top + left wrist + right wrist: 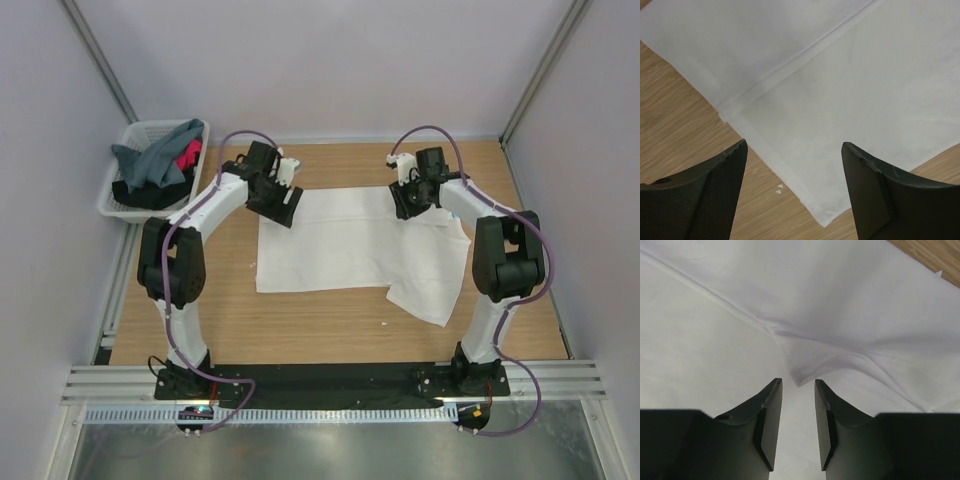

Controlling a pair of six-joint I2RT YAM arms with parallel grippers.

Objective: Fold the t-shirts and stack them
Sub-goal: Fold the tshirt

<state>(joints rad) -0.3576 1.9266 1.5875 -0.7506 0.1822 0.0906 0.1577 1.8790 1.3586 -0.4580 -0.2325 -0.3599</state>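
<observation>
The left gripper [794, 145] hangs wide open over the far left corner of the white t-shirt [340, 250], which is spread on the table [320, 330]. The right gripper [798, 381], fingers narrowly apart, has a raised fold just beyond its tips.

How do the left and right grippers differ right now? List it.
The left gripper has its jaws spread wide; the right gripper leaves only a narrow gap. The left hangs over a hemmed corner of the white t-shirt with bare table showing; the right sits above a raised crease. Both hover over that shirt, gripping nothing.
</observation>
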